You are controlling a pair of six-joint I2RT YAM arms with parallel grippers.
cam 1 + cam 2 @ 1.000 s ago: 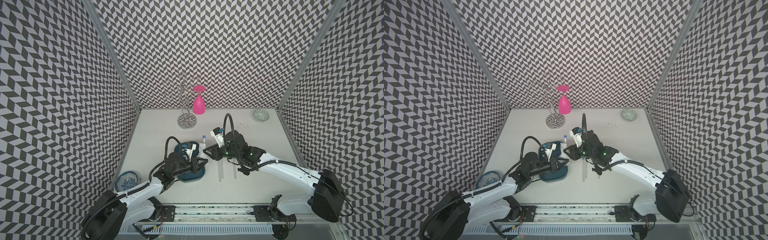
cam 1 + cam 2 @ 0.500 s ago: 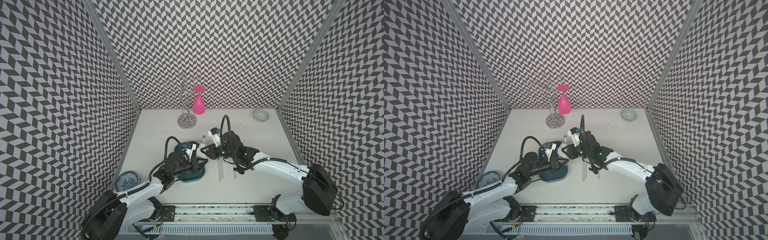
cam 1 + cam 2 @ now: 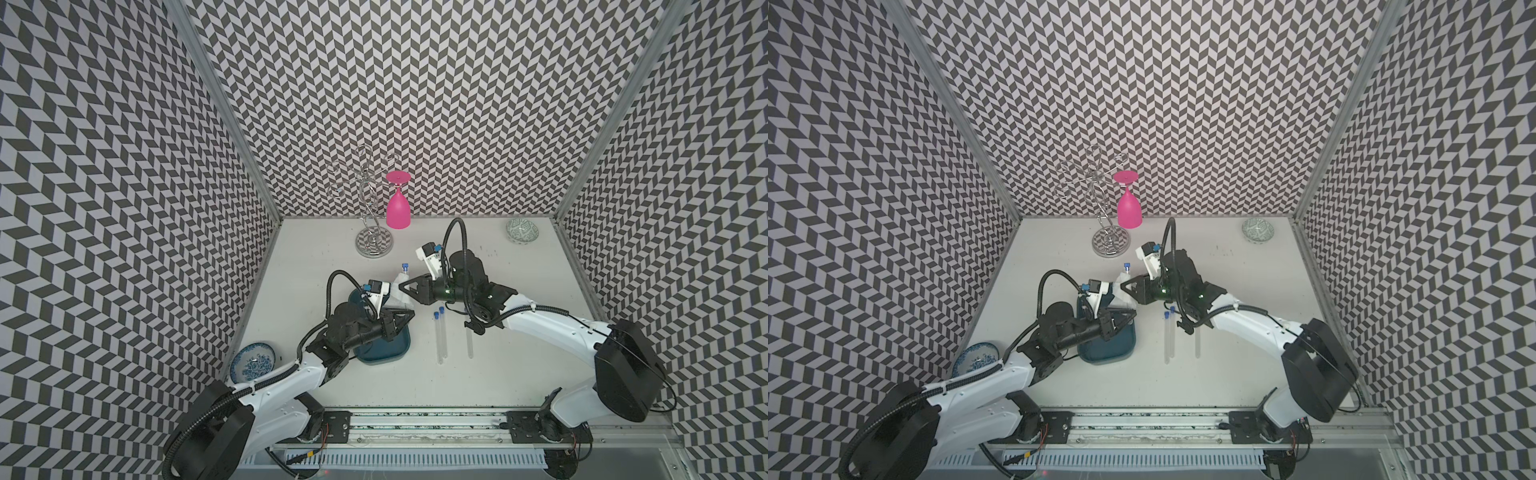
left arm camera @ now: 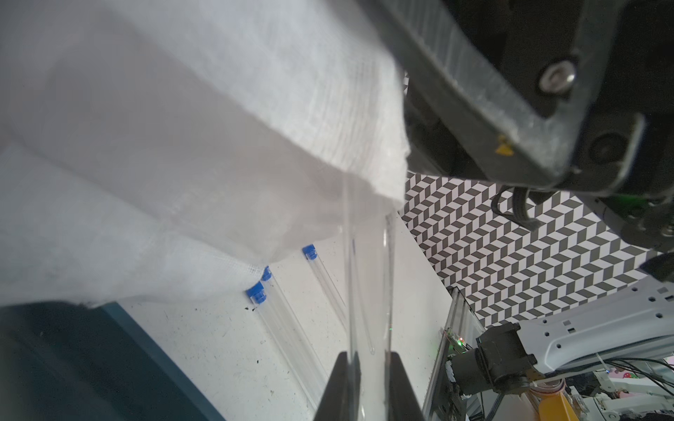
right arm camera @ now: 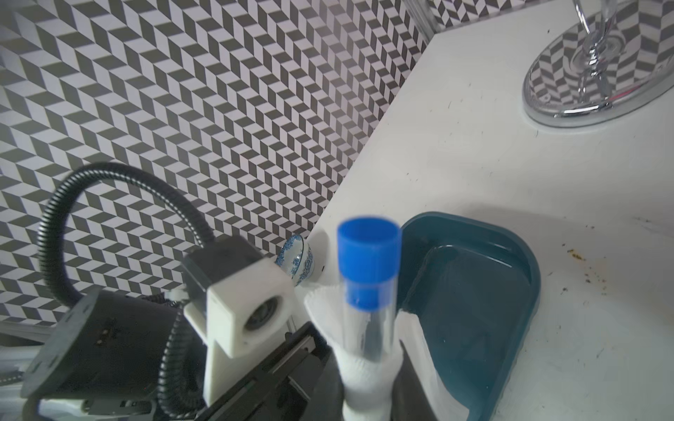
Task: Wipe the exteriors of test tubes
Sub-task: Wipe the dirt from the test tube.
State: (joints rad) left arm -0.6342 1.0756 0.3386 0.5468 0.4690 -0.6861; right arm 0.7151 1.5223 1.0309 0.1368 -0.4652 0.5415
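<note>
1. Left tool (image 4: 368, 392) clenched on the lower end of the held test tube (image 5: 368, 320), centre frame in both top views, cap up. Probably steadying it.
2. Right tool (image 3: 403, 288) grasps the tissue (image 5: 364, 371) wrapped round it, likely for a wiping stroke.
3. Three spare tubes (image 3: 440, 336) lie on the desk (image 3: 540, 257), right of centre.

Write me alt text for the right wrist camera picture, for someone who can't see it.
A clear test tube with a blue cap fills the centre of the picture, its lower part wrapped in white tissue pinched by the right gripper. Behind it are a teal tray, the other arm's white wrist camera and a chrome stand's base.
</note>
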